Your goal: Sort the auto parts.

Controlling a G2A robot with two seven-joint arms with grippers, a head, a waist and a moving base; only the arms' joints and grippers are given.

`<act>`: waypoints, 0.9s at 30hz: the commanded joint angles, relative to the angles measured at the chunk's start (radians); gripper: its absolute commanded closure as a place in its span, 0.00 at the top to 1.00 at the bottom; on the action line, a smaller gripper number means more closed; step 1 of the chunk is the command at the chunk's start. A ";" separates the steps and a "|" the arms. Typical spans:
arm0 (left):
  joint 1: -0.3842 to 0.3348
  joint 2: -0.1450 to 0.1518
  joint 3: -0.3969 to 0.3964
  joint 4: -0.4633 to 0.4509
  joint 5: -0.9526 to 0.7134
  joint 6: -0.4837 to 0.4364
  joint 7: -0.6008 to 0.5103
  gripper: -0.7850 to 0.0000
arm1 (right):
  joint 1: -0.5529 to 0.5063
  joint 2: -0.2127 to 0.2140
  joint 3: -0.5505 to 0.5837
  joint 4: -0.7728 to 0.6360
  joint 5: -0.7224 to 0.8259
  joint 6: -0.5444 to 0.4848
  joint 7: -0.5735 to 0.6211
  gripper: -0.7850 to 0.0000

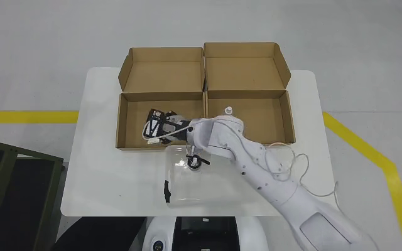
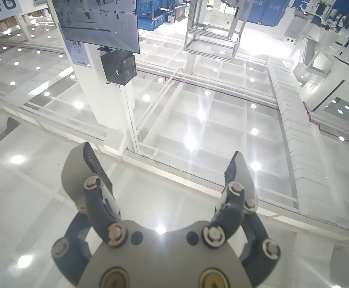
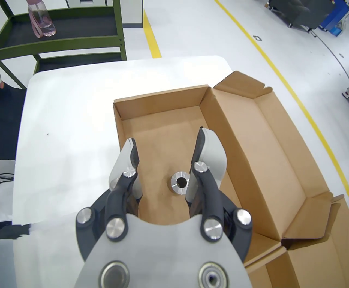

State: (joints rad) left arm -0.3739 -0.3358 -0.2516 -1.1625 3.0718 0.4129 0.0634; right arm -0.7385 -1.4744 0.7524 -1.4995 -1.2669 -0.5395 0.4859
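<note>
Cardboard box [image 3: 163,105] beneath splayed right pincer [image 3: 167,136].

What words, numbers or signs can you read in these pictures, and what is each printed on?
Nothing can be read.
Cardboard boxes: no print shows.
Poster on the pillar: too small to read.
Blue banners overhead: print cut off and blurred.

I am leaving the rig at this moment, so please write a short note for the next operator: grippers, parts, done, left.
Right gripper: open, over a metal sleeve lying on the floor of one cardboard box.
Left gripper: open, empty, pointing upward.
Done: sleeve in box; a small white part lies in the other box.
Left: a small round part and a black piece in the clear tray.
</note>
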 commanded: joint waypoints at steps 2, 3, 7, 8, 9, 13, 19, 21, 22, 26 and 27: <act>0.000 0.000 0.000 0.000 0.000 0.000 0.000 1.00 | -0.078 0.024 0.042 -0.116 -0.020 -0.058 -0.005 0.52; 0.000 0.000 0.000 0.000 0.000 0.000 0.000 1.00 | -0.102 0.032 0.055 -0.151 -0.037 -0.074 -0.009 0.55; 0.000 0.000 0.000 0.000 0.000 0.000 0.000 1.00 | -0.206 0.062 0.100 -0.261 -0.082 -0.139 -0.012 0.63; 0.000 0.000 0.000 0.000 0.000 0.000 0.000 1.00 | -0.230 0.068 0.111 -0.281 -0.090 -0.148 -0.012 0.63; 0.000 0.000 0.000 0.000 0.000 0.000 0.000 1.00 | -0.253 0.074 0.121 -0.301 -0.104 -0.159 -0.009 0.64; 0.000 0.000 0.000 0.000 0.000 0.000 0.000 1.00 | -0.335 0.098 0.164 -0.361 -0.149 -0.196 -0.001 0.65; 0.000 0.000 0.000 0.000 0.000 0.000 0.000 1.00 | -0.445 0.128 0.221 -0.410 -0.207 -0.248 -0.021 0.60; 0.000 0.000 0.000 0.000 0.000 0.000 0.000 1.00 | -0.478 0.138 0.237 -0.422 -0.225 -0.268 -0.030 0.63; 0.000 0.000 0.000 0.000 0.000 0.000 0.000 1.00 | -0.492 0.143 0.245 -0.427 -0.238 -0.278 -0.030 0.64; 0.000 0.000 0.000 0.000 0.000 0.000 0.000 1.00 | -0.540 0.158 0.270 -0.431 -0.281 -0.297 -0.041 0.65; 0.000 0.000 0.000 0.000 0.000 0.000 0.000 1.00 | -0.549 0.161 0.275 -0.430 -0.287 -0.297 -0.047 0.64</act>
State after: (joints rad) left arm -0.3739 -0.3358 -0.2516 -1.1625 3.0718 0.4129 0.0634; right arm -1.2779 -1.3165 1.0220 -1.9321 -1.5468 -0.8361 0.4441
